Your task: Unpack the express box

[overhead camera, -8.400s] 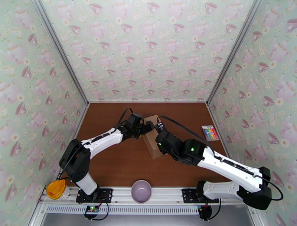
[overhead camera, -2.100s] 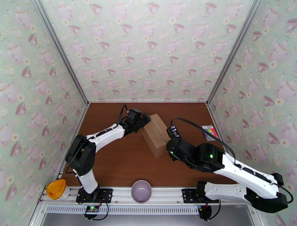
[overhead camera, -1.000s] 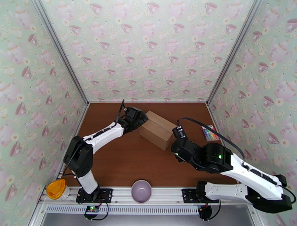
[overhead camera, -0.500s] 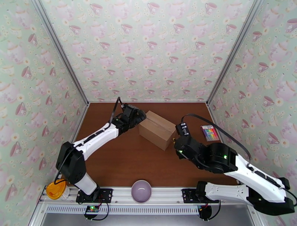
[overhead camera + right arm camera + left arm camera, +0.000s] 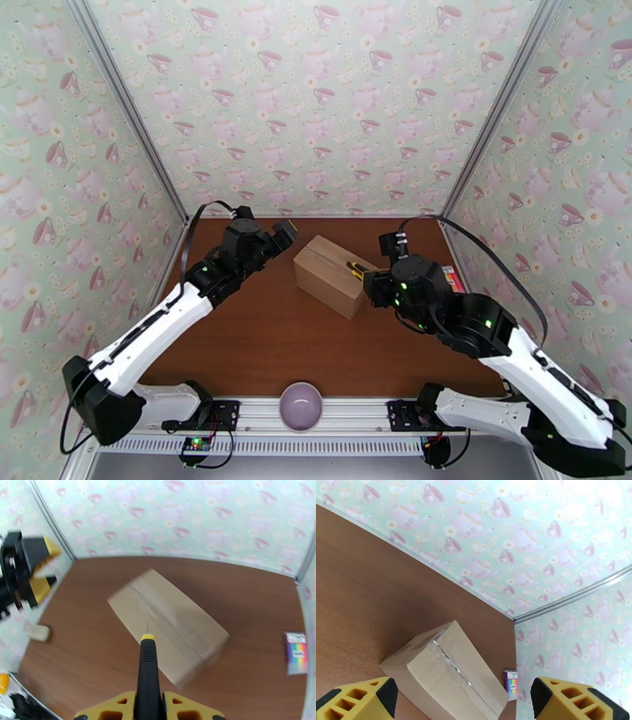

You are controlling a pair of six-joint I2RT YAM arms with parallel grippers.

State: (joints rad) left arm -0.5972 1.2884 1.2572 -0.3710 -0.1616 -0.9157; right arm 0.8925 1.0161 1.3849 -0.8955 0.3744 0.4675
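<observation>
Box (image 5: 332, 275) sits closed on the brown tabletop (image 5: 261, 339), about midway between the two arms and turned at an angle to the walls. A shiny strip of tape runs the length of its top, and the flaps are flat.

From where I stand the left pincer (image 5: 283, 230) hangs up off the tabletop to the left of the box, clear of it. Its yellow fingertips (image 5: 359, 699) are spread wide with nothing between them, and in the left wrist view the box (image 5: 450, 665) lies below that gap.

The right pincer (image 5: 147, 705) is clamped on a tool (image 5: 147, 669) with a black handle, a yellow collar and a thin metal point. The point shows over the taped seam of the box (image 5: 185, 638); I cannot tell whether it touches.

A small rainbow-striped pack (image 5: 296, 652) lies near the right wall, well apart from the box. A small tan piece (image 5: 38, 633) lies at the left side. A lilac bowl (image 5: 301, 405) rests at the near edge between the arm bases.
</observation>
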